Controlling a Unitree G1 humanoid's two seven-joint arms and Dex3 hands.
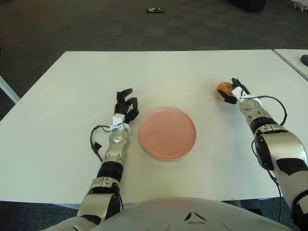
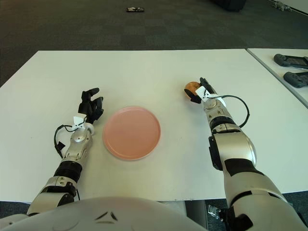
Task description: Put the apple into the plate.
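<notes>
An orange-red apple [image 1: 222, 89] sits on the white table [image 1: 72, 96] at the right. My right hand [image 1: 232, 91] is against its right side, with one finger above it and the thumb below it, spread and not closed on it. The pink plate [image 1: 167, 133] lies in the middle of the table with nothing in it, well to the left of the apple. My left hand [image 1: 126, 103] shows just left of the plate, fingers relaxed and holding nothing.
A second white table [image 2: 288, 86] stands at the right edge and carries two dark handheld devices [image 2: 290, 60]. Dark carpet lies beyond the far table edge, with a small object [image 1: 155, 9] on it. Black cables loop at both wrists.
</notes>
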